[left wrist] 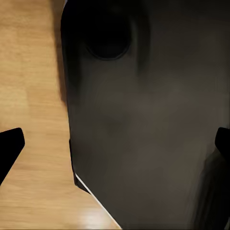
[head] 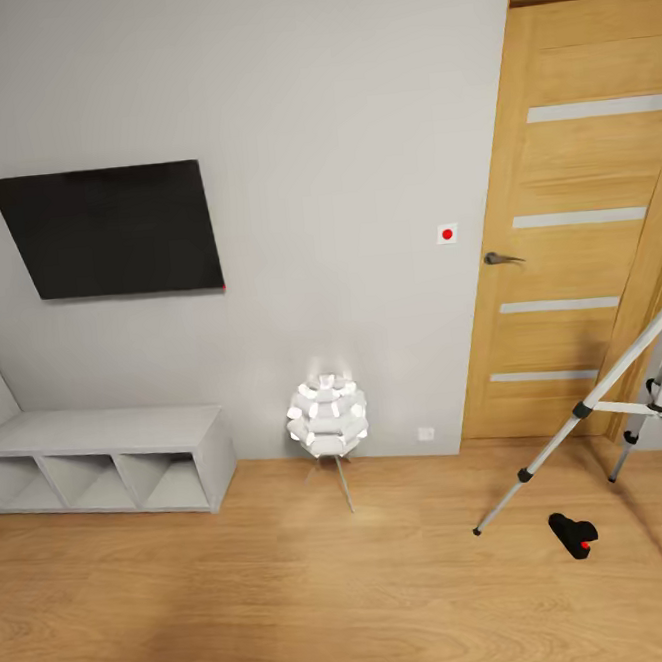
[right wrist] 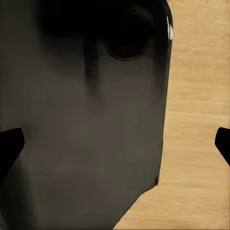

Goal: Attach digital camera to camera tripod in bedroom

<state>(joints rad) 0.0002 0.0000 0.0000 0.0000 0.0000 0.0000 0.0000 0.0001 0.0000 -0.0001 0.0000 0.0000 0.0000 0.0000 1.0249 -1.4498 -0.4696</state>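
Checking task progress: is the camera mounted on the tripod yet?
No. The camera lies on the wood floor near the foot of the tripod, not on its head.

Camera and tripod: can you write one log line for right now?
camera: on wood floor, not picked up | tripod: standing by door, right edge | left gripper: open, empty | right gripper: open, empty

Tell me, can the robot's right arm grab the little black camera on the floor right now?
Probably not yet. The digital camera lies on the wood floor by the camera tripod, well ahead, and the right gripper, fingers apart, faces the robot's own dark body. Nothing blocks the floor between.
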